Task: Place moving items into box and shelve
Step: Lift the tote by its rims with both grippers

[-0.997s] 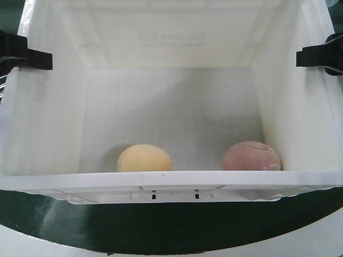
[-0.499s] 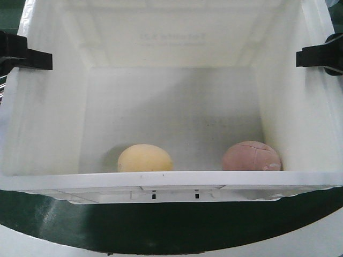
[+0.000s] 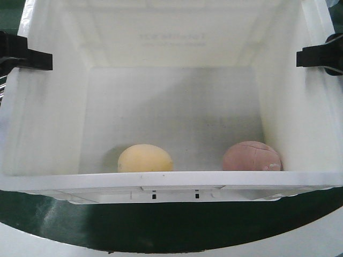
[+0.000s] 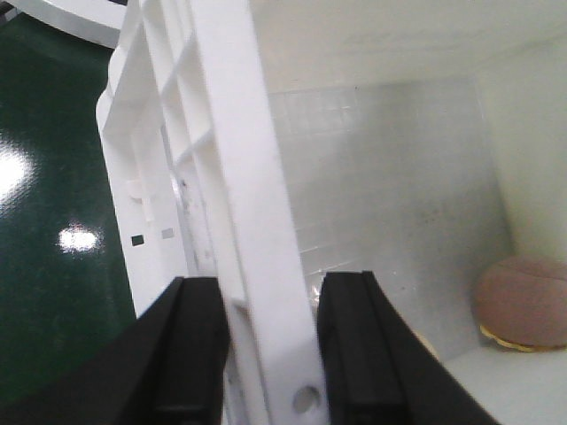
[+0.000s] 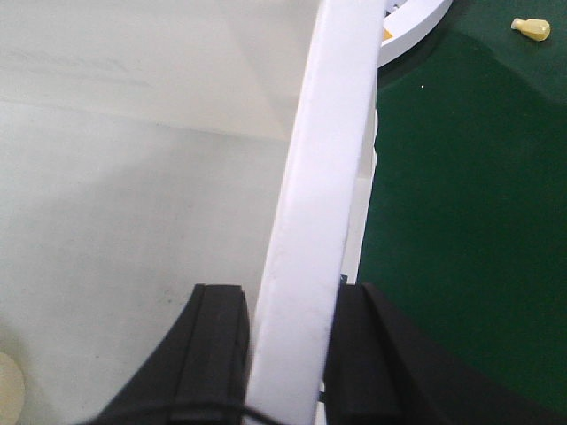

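Note:
The white box [image 3: 171, 180] fills the front view, open side up. On its floor near the front wall lie the two moving items, a pale yellow ball [image 3: 145, 158] to the left and a dusty pink stitched ball [image 3: 251, 156] to the right. My left gripper [image 3: 27, 56] clamps the box's left rim; the left wrist view shows its jaws [image 4: 270, 354] astride the ribbed rim [image 4: 239, 177], with the pink ball [image 4: 523, 301] inside. My right gripper [image 3: 319, 55] clamps the right rim [image 5: 328, 159], one black finger on each side [image 5: 288, 354].
A dark green surface [image 3: 161, 230] lies under the box, with a white curved edge [image 3: 300, 241] at the front. Out to the right a small yellow object [image 5: 530, 28] lies on the green, next to a white round rim [image 5: 416, 27].

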{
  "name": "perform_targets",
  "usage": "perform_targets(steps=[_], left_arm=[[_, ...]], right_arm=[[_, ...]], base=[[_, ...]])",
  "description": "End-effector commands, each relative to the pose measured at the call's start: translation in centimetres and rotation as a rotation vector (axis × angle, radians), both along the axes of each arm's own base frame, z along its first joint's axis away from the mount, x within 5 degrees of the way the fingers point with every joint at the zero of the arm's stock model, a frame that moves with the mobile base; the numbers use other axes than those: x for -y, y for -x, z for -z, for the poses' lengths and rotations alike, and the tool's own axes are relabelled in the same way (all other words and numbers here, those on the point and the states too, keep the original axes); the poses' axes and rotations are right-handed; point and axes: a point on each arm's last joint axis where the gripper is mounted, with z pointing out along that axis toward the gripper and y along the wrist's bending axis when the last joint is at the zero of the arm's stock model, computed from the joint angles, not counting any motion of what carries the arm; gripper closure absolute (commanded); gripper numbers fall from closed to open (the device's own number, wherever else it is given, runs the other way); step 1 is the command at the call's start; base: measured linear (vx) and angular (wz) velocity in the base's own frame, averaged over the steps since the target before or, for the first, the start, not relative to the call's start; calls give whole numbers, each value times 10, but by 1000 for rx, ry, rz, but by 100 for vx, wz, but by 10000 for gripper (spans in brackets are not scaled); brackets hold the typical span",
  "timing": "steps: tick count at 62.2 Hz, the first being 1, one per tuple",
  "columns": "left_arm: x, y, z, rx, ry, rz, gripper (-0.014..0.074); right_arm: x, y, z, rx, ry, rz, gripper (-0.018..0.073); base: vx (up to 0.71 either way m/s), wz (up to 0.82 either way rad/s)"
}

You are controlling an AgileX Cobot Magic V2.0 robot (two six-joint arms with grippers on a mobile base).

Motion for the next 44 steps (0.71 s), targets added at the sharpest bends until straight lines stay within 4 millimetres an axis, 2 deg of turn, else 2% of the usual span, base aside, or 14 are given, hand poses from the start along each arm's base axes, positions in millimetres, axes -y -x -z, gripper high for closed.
perform_targets(steps=[1,44], left_arm=[[2,6,-29,167,100,-15,603],[2,6,-29,167,100,-15,603]], right_arm=[[1,3,-30,207,-50,16,565],[1,3,-31,208,-50,16,565]], base=[[-1,1],[-4,3]])
